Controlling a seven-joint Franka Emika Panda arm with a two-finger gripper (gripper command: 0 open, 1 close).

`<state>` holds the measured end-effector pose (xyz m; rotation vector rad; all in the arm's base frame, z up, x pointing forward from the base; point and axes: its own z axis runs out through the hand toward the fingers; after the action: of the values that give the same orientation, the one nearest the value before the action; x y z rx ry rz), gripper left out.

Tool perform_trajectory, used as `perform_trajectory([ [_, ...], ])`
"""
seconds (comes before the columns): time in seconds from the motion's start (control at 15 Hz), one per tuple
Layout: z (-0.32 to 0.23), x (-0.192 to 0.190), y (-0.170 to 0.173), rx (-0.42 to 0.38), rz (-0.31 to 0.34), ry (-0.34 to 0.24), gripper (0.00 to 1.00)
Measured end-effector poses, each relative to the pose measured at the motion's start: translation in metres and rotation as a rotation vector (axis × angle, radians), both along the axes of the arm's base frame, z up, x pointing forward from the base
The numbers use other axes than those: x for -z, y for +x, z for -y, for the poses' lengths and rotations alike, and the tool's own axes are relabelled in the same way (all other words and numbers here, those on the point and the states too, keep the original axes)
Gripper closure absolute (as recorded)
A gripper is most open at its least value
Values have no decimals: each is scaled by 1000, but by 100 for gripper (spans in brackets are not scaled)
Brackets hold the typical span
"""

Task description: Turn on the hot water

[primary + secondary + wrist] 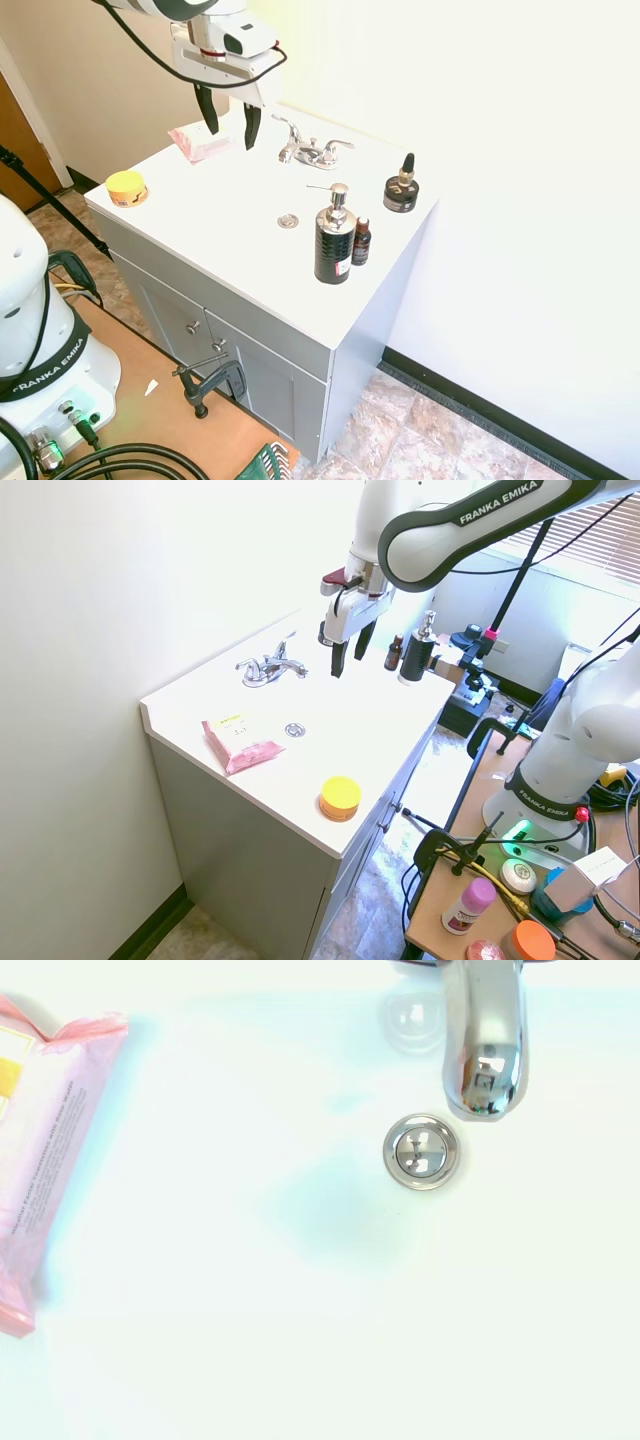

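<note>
The first exterior view looked down from high at the vanity's cabinet-front side, with the faucet (312,150) toward the far wall. The second looked from the opposite end, high, along the counter (300,770). Both took in the faucet, drain (288,221) and pink packet (241,744). The wrist view looked straight down, close, on the drain (422,1151) and spout.

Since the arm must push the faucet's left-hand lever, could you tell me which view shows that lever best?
The first exterior view: the left-hand lever stands out against the white counter. The second exterior view shows the lever smaller, at an angle. The wrist view shows only the faucet's spout, no lever.
</note>
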<state>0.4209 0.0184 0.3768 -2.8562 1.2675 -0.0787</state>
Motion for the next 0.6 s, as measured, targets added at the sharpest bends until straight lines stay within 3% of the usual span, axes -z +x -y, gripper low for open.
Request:
perform_trajectory([
  [0.27, -15, 1, 11, 36, 21, -13, 0],
  [0.6, -87, -4, 80, 191, 153, -80, 0],
])
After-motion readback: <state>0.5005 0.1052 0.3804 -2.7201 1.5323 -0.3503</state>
